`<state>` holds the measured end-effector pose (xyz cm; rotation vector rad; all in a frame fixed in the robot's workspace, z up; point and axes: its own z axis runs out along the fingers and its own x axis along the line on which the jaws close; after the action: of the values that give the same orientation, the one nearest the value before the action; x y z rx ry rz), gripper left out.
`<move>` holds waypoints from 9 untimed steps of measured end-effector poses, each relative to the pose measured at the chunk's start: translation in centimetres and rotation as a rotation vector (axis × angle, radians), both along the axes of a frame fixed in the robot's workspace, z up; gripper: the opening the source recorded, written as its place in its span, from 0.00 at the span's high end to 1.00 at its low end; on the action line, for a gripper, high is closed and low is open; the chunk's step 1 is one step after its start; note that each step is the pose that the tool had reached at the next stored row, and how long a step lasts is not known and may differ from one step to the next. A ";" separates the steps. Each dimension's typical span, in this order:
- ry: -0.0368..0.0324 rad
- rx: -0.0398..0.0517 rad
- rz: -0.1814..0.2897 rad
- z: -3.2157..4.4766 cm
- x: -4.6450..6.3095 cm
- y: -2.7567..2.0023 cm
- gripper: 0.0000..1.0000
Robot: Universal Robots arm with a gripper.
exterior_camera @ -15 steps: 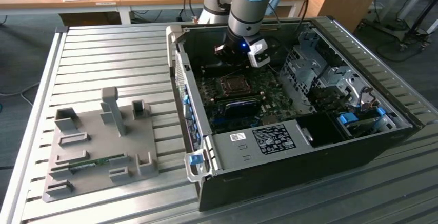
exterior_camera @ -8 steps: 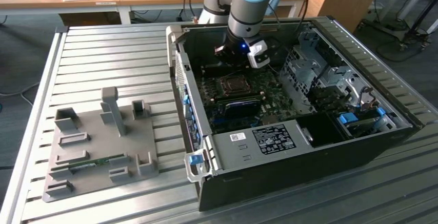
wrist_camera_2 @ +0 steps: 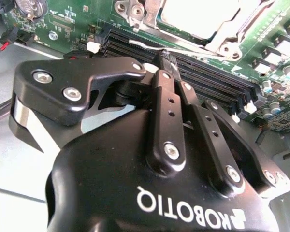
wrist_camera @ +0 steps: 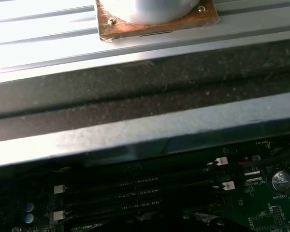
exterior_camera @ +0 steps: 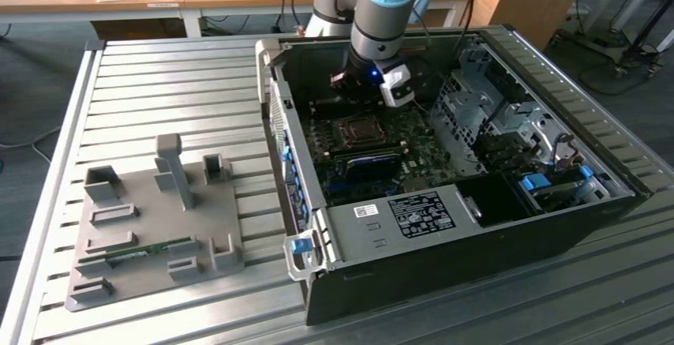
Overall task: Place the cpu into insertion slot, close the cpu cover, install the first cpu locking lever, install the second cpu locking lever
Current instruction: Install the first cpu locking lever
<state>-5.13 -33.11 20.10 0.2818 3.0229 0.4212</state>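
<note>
Robot hand (wrist_camera_2: pixel 165 62): fingers drawn together to a narrow point, nothing seen between them. It sits low over the motherboard (wrist_camera_2: pixel 67 24), tips above the memory slots (wrist_camera_2: pixel 217 79).
Item, cpu (wrist_camera_2: pixel 195 14): seated in its socket, silvery top showing through the window of the cpu cover (wrist_camera_2: pixel 225 42), which lies flat over it. The cpu is near the fingertips, not touching them.
Open computer case (exterior_camera: pixel 443 274): on the slatted desk (exterior_camera: pixel 158 100).
Grey fixture tray (exterior_camera: pixel 158 226): on the exterior view's left.

White lettering, upside down, on black gripper (wrist_camera_2: pixel 168 63) body in the second wrist view. Dark printed label (exterior_camera: pixel 421 211) and small white sticker (exterior_camera: pixel 365 211) on grey metal bracket (exterior_camera: pixel 353 242), print too small to read. Faint white silkscreen on motherboard (wrist_camera: pixel 275 212), illegible.
</note>
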 end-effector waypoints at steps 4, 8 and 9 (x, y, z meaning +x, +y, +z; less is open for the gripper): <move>-0.0001 -0.0002 0.000 -0.26 0.0 0.00 0.89; 0.0000 -0.0010 0.000 -0.30 0.0 0.00 0.89; -0.0001 -0.0009 0.000 -0.30 0.0 0.00 0.89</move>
<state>-5.13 -33.12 19.79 0.2825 3.0227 0.4198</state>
